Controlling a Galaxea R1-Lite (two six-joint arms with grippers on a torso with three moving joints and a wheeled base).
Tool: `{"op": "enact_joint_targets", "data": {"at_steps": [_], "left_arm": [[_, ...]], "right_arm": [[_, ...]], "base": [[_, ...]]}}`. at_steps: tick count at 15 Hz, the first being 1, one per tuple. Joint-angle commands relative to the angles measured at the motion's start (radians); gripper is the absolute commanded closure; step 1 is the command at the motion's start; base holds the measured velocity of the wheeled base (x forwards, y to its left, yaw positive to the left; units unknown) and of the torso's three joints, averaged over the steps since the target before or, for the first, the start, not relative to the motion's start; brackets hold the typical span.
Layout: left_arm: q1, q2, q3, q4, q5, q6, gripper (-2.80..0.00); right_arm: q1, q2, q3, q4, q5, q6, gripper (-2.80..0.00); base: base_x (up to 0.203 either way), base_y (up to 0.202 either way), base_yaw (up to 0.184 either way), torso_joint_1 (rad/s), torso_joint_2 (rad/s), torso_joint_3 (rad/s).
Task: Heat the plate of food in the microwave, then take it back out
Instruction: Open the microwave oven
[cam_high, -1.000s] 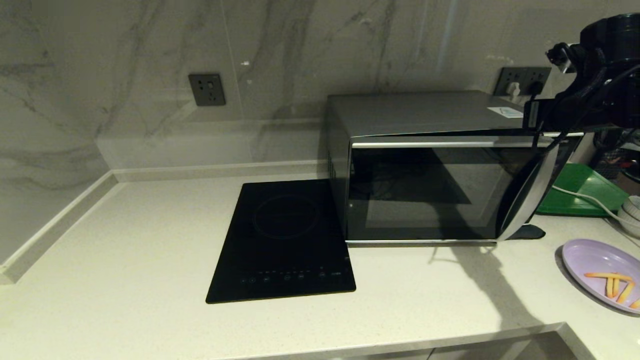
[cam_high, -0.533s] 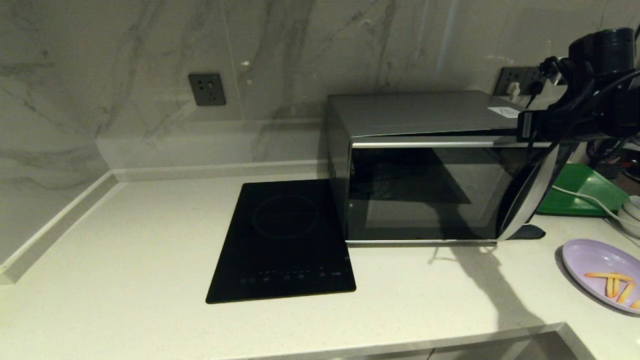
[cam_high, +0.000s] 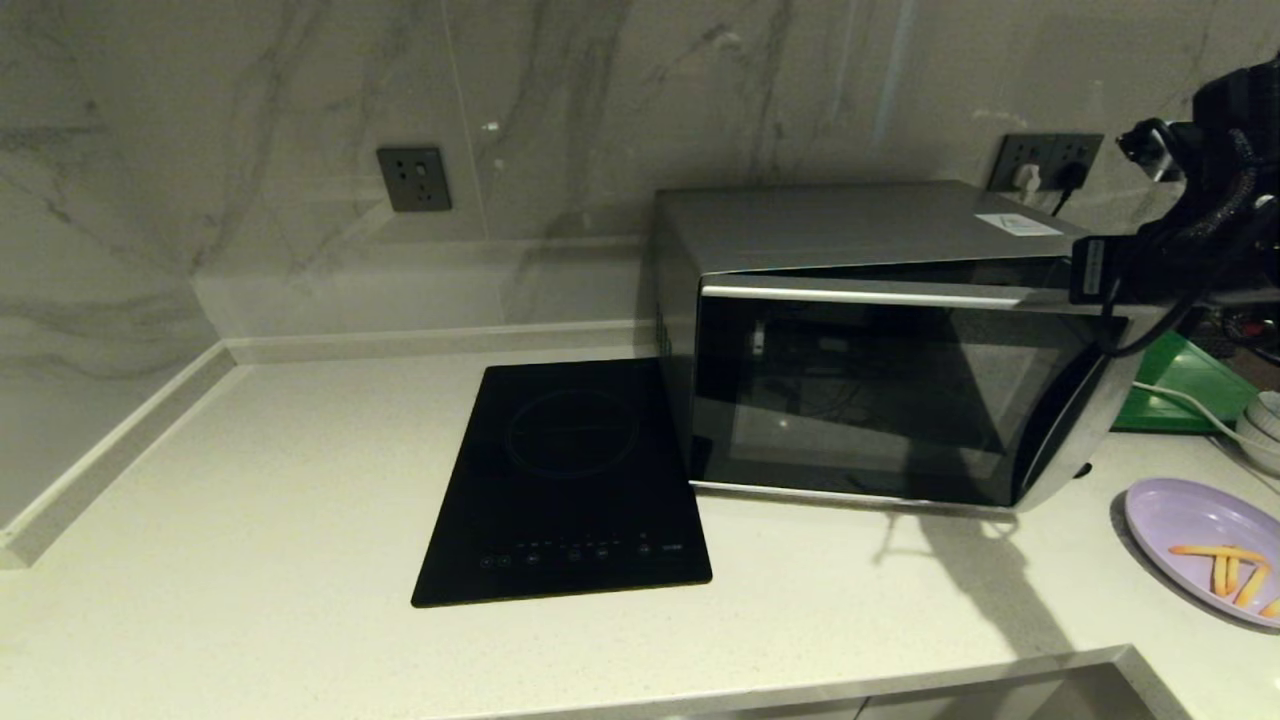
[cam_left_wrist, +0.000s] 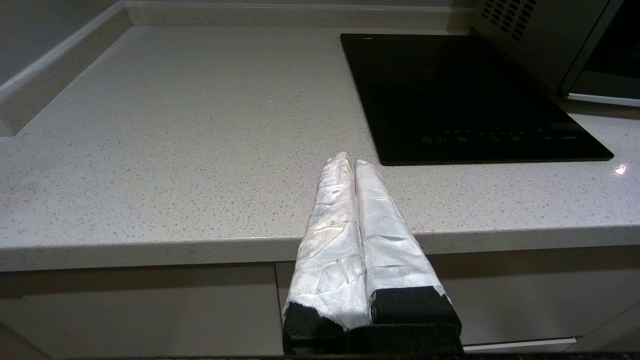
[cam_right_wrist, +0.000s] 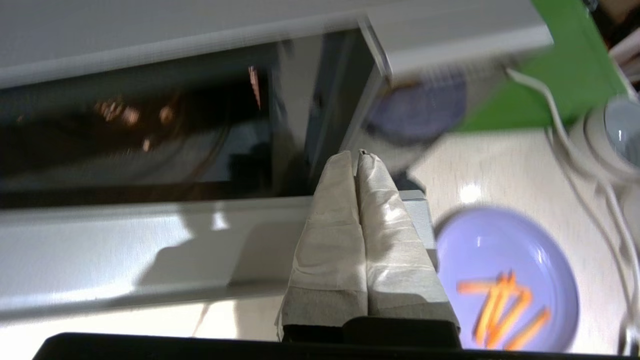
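Note:
The silver-grey microwave (cam_high: 850, 225) stands at the back right of the counter, its dark glass door (cam_high: 870, 400) swung partly out on its left hinge. My right gripper (cam_right_wrist: 356, 155) is shut, with nothing between its fingers. Its taped fingertips reach down into the gap behind the door's top right corner, over the door's silver top edge (cam_right_wrist: 150, 250). In the head view only its black body (cam_high: 1100, 268) shows there. The lavender plate (cam_high: 1200, 545) with orange fry sticks (cam_right_wrist: 505, 300) lies on the counter to the microwave's right. My left gripper (cam_left_wrist: 350, 159) is shut and parked before the counter's front edge.
A flat black induction cooktop (cam_high: 570, 480) lies just left of the microwave. Behind the plate are a green tray (cam_high: 1180, 385), stacked white bowls (cam_high: 1262, 425) and a white cable (cam_high: 1190, 400). The counter's front edge (cam_high: 900, 680) runs close below.
The microwave door has swung further out from the body, its right end coming toward me. My right arm has shifted right and toward me with it.

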Motion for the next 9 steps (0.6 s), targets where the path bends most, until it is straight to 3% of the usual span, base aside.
{"op": "enact_joint_targets", "data": {"at_steps": [1, 3, 7, 9], "left_arm": [[0.000, 0.001, 0.000, 0.000, -0.001, -0.001, 0.00], [0.000, 0.001, 0.000, 0.000, 0.001, -0.001, 0.00], [0.000, 0.001, 0.000, 0.000, 0.000, -0.001, 0.00], [0.000, 0.001, 0.000, 0.000, -0.001, -0.001, 0.00]], "right_arm": [[0.022, -0.149, 0.114, 0.000, -0.002, 0.020, 0.00], [0.069, -0.251, 0.213, 0.000, -0.002, 0.063, 0.00], [0.204, -0.460, 0.398, 0.001, -0.010, 0.267, 0.00], [0.230, -0.553, 0.473, 0.001, -0.013, 0.330, 0.00]], "base": [[0.000, 0.000, 0.000, 0.000, 0.00, 0.000], [0.000, 0.000, 0.000, 0.000, 0.00, 0.000], [0.000, 0.000, 0.000, 0.000, 0.00, 0.000], [0.000, 0.000, 0.000, 0.000, 0.00, 0.000]]}}
